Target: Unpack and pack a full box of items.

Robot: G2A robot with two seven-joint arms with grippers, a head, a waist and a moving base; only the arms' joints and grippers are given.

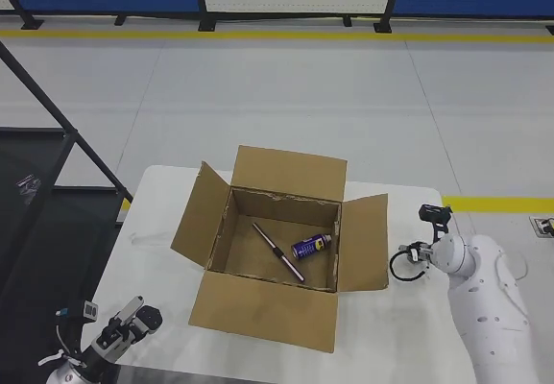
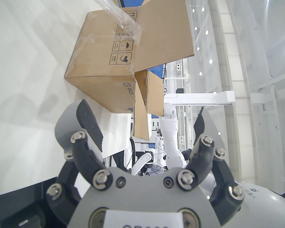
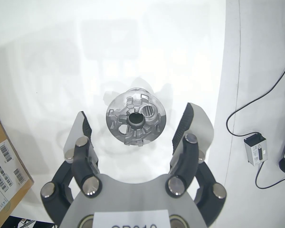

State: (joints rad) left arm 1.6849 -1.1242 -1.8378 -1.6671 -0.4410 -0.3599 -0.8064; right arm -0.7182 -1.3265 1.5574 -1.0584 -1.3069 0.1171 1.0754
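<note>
One brown corrugated cardboard box (image 1: 262,312) is being carried roughly mid-desk (image 1: 161,240), on a smooth white top, with all four flaps being held splayed outward. Two things are being contained in it:
- one thin straight rod (image 1: 278,252), silvery-pink, lying diagonally on the box floor
- one small blue cylindrical can (image 1: 312,247), lying on its side just beside the rod, toward the right flap

Black handling pictograms (image 2: 122,48) are being shown on one box side in the left wrist view, and loose clear tape (image 2: 123,20) is peeling off the edge above them. Barcode stickers (image 3: 2,164) are being shown on a flap in the right wrist view.

One grey metal part (image 3: 135,125) is being carried on the desk beside the right flap. It is round and cast-looking, with a centre bore and a notched hub. Above it the right gripper (image 3: 135,111) is being held, its ribbed black fingers (image 3: 180,129) spread to either side, with nothing being pinched. At the near left desk corner the left gripper (image 2: 142,106) is being held, fingers spread and empty.
</note>
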